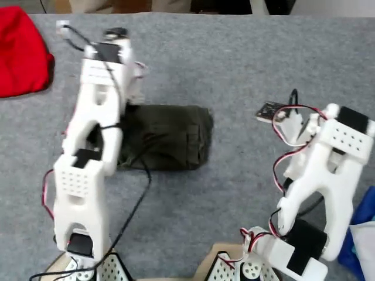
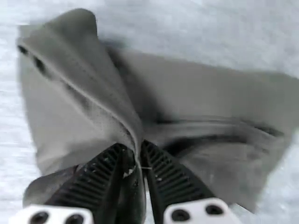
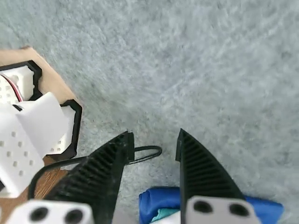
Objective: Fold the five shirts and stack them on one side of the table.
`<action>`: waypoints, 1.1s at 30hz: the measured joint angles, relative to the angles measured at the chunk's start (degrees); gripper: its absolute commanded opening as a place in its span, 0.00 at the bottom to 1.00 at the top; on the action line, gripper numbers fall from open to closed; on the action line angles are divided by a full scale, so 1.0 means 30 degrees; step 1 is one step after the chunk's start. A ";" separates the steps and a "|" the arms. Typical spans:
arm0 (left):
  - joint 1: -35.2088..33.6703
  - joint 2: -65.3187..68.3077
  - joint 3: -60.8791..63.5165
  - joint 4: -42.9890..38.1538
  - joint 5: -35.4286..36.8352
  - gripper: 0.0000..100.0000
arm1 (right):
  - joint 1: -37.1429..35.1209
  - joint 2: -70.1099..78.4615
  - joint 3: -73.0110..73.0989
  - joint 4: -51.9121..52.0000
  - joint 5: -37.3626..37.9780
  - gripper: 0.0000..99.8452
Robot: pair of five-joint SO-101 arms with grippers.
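Left gripper [image 2: 133, 149] is clamped on a raised ridge of the dark olive shirt [image 1: 170, 137], jaws nearly together with just cloth between them. In the wrist view the fabric tents up from the pinch. The shirt sits mid-table and from above looks like a fairly compact rectangle. The left arm covers the exact grab spot there, but it's on that arm's side of the shirt.

Right gripper [image 3: 154, 140] hangs back by its own base with the jaws apart, holding nothing, over bare grey table [image 1: 246, 52]. A blue shirt [image 3: 163, 205] is just beside it at the near right edge. A red garment [image 1: 20, 52], I'd guess another of the five, is heaped in the far left corner.

My read is I'm mid-fold on the olive one. How I'd play it:

- Lift only enough for the flap to clear, then carry it over in a low arc.
- Go slow. It's a thin pinch and could slip out.
- The mat looks grippy, so the rest of the shirt may drag. The right arm could pin the opposite edge.
- Don't let go until the edges line up.
- Watch the black cable [image 1: 143, 175] draped over the shirt, it could snag.
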 measured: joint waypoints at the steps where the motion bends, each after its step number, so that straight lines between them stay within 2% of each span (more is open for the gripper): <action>1: 0.0645 0.0000 0.0000 0.0000 0.0205 0.02 | 0.0322 0.0000 0.0000 0.0000 0.0205 0.17; 6: 0.3165 0.0000 0.0000 0.0000 0.0527 0.02 | 0.1934 0.0000 0.0733 -0.0088 0.1436 0.17; 14: 0.4982 0.0000 0.0000 -0.0586 0.0586 0.02 | 0.3282 0.0000 0.3370 -0.2256 0.1846 0.17; 23: 0.5480 0.0029 -0.0059 -0.0938 0.0586 0.02 | 0.3341 -0.0205 0.4542 -0.3253 0.1846 0.17; 33: 0.6212 0.1289 -0.1875 -0.0938 0.0586 0.02 | 0.3341 -0.0293 0.4542 -0.3282 0.1846 0.17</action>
